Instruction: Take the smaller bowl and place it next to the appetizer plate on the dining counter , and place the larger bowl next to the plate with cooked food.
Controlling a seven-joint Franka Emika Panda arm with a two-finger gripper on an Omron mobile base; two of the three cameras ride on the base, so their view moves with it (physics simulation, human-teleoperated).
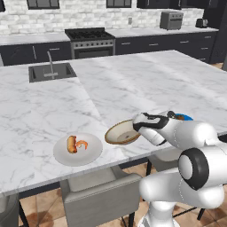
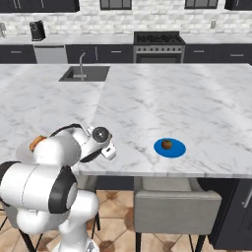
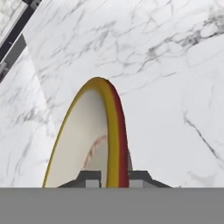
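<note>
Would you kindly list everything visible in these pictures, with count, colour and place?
larger bowl: one, cream with tan rim, tilted above the counter's near edge, rim pinched by the gripper, right of the white plate
plate with cooked food: one, white, near edge of the dining counter, holding a sausage and an orange shrimp
appetizer plate: one, bright blue, near counter edge, one brown food ball on it
sink: one, dark, set in the counter, with faucet
stove: one, black and steel, back wall
toaster oven: one, grey, back counter
stools: grey, below the counter
gripper: one, dark fingertips, shut on the bowl's rim
</note>
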